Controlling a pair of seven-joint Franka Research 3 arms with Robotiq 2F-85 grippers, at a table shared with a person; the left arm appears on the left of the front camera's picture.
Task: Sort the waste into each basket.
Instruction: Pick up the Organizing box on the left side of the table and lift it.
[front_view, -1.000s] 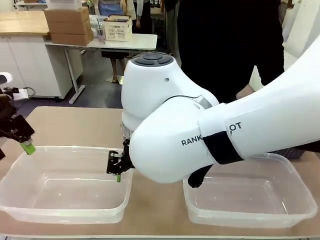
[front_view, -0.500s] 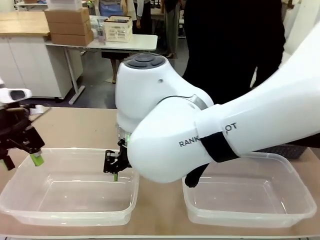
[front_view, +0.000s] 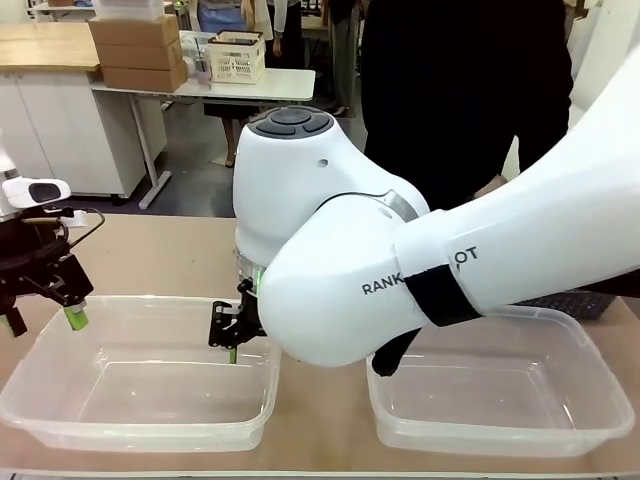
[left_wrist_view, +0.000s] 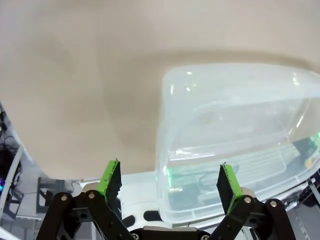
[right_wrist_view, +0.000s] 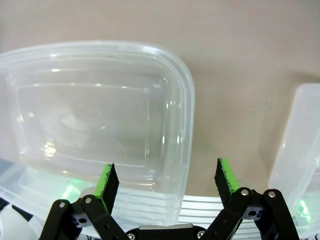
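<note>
Your right gripper (right_wrist_view: 165, 182) is spread wide with nothing between its pads, hanging over the right rim of the left tub (front_view: 140, 375). Your left gripper (left_wrist_view: 169, 181) is likewise spread and bare, over that tub's left end. The right tub (front_view: 500, 385) sits just beside, apart. Both tubs hold nothing; no waste shows.
</note>
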